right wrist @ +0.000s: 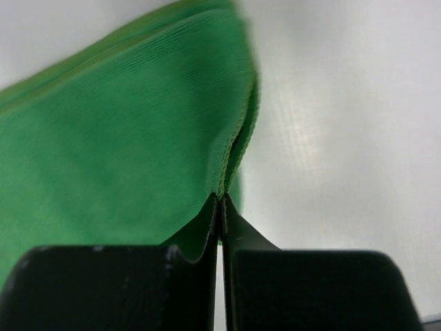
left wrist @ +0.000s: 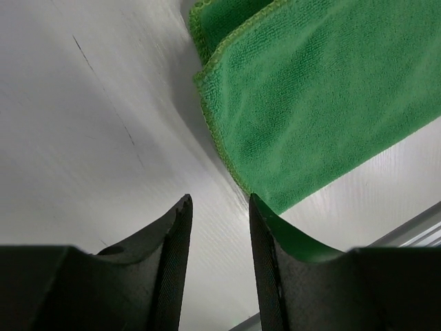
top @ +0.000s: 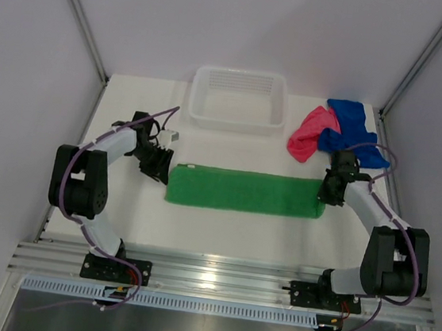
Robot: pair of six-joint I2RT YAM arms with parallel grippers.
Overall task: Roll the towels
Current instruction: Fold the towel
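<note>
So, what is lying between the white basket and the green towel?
Only bare table separates basket and green towel; the top view shows this.

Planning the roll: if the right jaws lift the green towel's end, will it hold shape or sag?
Probably sags: the green towel lies limp, and its edge bends where the right jaws pinch it. Likely light: thin folded layers. Its fuzzy nap should resist sliding.

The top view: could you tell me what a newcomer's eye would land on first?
The green towel, folded into a long strip across the table, with the right gripper shut on its right end and the left gripper open at its left end. Behind, the pink-red towel and blue towel lie heaped beside the white basket.
</note>
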